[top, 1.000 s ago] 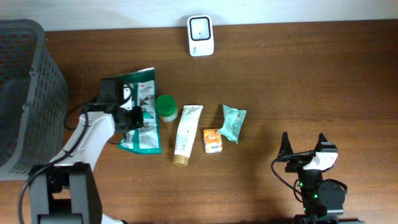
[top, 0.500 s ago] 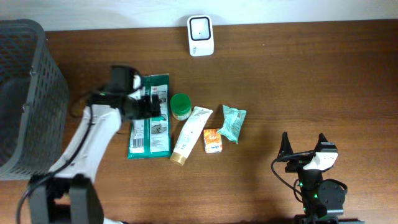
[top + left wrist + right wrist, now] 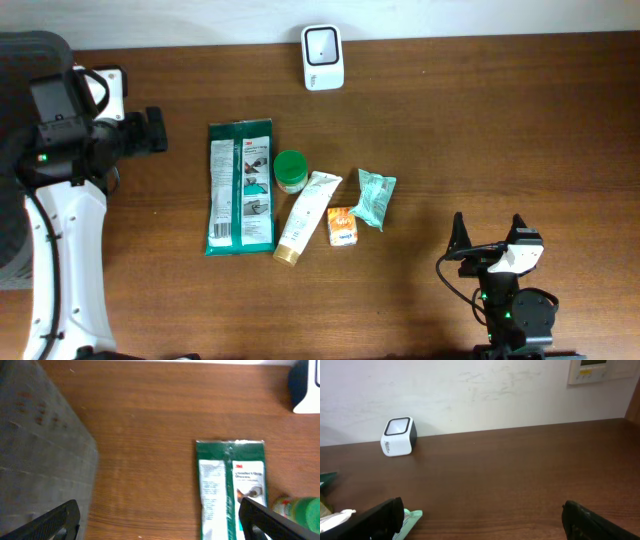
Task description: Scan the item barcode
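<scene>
A green 3M gloves pack [image 3: 240, 187] lies flat on the wooden table, label side up, and also shows in the left wrist view [image 3: 230, 490]. The white barcode scanner [image 3: 323, 57] stands at the table's far edge. My left gripper [image 3: 158, 132] hovers well left of the pack, open and empty [image 3: 160, 522]. Near the front right, my right gripper [image 3: 487, 232] rests open with nothing between its fingers [image 3: 485, 520]. It faces the scanner [image 3: 398, 436] from a distance.
Right of the pack lie a green-lidded jar [image 3: 291, 171], a white tube [image 3: 303, 216], a small orange box [image 3: 342, 226] and a mint sachet [image 3: 374, 198]. A grey mesh basket [image 3: 40, 450] stands at the far left, beside my left arm.
My left gripper let go of the gloves pack and drew back up and to the left. The pack now lies flat; jar and tube were nudged slightly right. The right arm stayed still.
</scene>
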### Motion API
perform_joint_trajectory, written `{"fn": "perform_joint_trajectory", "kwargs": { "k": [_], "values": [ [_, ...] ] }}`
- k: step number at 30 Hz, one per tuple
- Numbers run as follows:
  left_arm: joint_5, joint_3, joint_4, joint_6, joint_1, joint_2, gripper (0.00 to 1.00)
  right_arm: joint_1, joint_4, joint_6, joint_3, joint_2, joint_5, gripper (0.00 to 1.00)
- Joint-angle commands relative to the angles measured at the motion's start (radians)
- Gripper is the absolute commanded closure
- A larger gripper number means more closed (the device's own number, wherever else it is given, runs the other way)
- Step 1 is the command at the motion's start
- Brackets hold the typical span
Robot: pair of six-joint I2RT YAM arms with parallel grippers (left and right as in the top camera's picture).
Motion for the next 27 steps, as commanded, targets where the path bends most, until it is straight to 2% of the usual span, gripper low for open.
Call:
{"fn": "perform_joint_trajectory", "kwargs": {
  "k": [1, 4, 5, 6, 17, 20, 23, 27],
  "values": [
    [-0.162, 0.045, 0.003, 0.031, 0.005, -0.031, 0.01, 0.006, -0.002, 0.006, -0.008, -0.006, -0.002, 0.02],
    [-0.237, 0.045, 0.006, 0.034, 0.006, -0.011, 0.01, 0.006, -0.002, 0.006, -0.008, -0.006, -0.001, 0.02],
    [-0.253, 0.045, 0.01, 0.072, 0.006, -0.008, 0.01, 0.006, -0.003, 0.006, -0.008, -0.006, -0.002, 0.02],
    [-0.253, 0.045, 0.01, 0.103, 0.007, -0.008, 0.01, 0.006, -0.002, 0.006, -0.008, -0.006, -0.002, 0.02],
    [-0.258, 0.045, 0.004, 0.101, 0.087, -0.003, 0.01, 0.006, -0.002, 0.006, -0.008, -0.006, -0.002, 0.02],
    [-0.097, 0.045, 0.015, 0.102, 0.064, -0.031, 0.03, 0.006, -0.003, 0.006, -0.008, -0.006, -0.002, 0.02],
    [0.001, 0.045, 0.033, 0.102, -0.028, -0.078, 0.01, 0.006, -0.002, 0.006, -0.008, -0.006, -0.002, 0.02],
    [0.002, 0.045, 0.021, 0.101, -0.129, -0.08, 0.01, 0.006, -0.002, 0.006, -0.008, -0.006, -0.002, 0.02]
  ]
}}
